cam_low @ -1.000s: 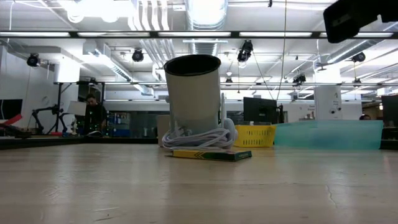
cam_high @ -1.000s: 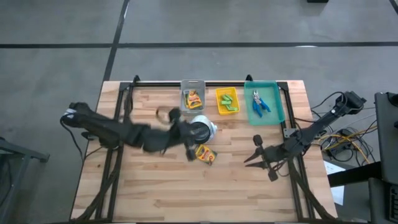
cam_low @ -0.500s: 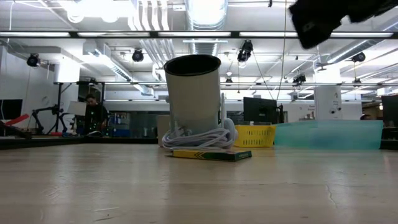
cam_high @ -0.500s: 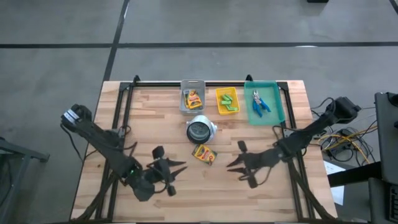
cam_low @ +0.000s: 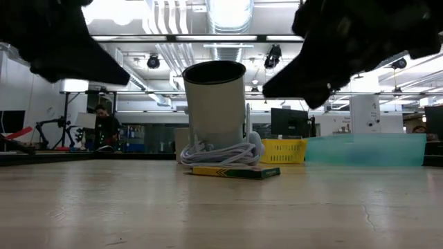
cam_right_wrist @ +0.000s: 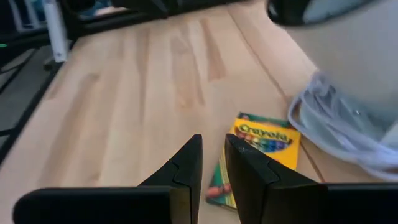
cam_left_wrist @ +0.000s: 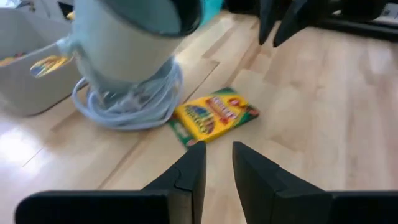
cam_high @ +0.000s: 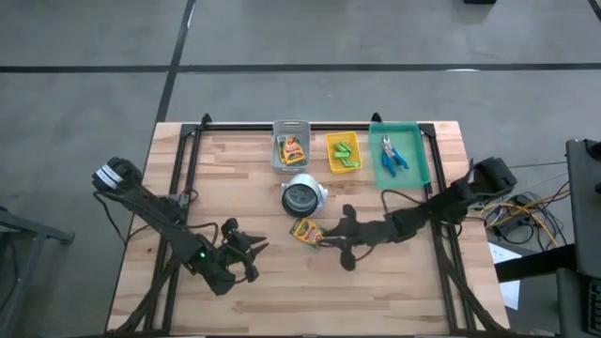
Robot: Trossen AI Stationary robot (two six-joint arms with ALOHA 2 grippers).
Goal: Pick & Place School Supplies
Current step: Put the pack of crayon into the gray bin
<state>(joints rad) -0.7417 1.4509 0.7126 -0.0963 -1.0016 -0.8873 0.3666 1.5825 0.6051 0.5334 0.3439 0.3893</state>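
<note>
The right gripper hangs just beside the loose crayon box, its dark fingers nearly together with only a thin gap and nothing between them; the flat yellow-and-green cardboard box lies on the wood directly ahead of the tips, apart from them. Beyond the box stands a pale cylindrical cup with a white cord coiled round its foot.

The left gripper waits well off to the other side of that box, its jaws likewise close together and empty; in its wrist view the box sits ahead, with the cup behind.

Only the high view shows the three bins along the table's far edge: a grey one holding crayon boxes, a yellow one with light-green sticks, and a teal tray with blue-handled tools.

The low view gives the box's thin profile and the plank table, smooth and lightly scuffed; the arms there are dark shapes overhead, clearly separate.
</note>
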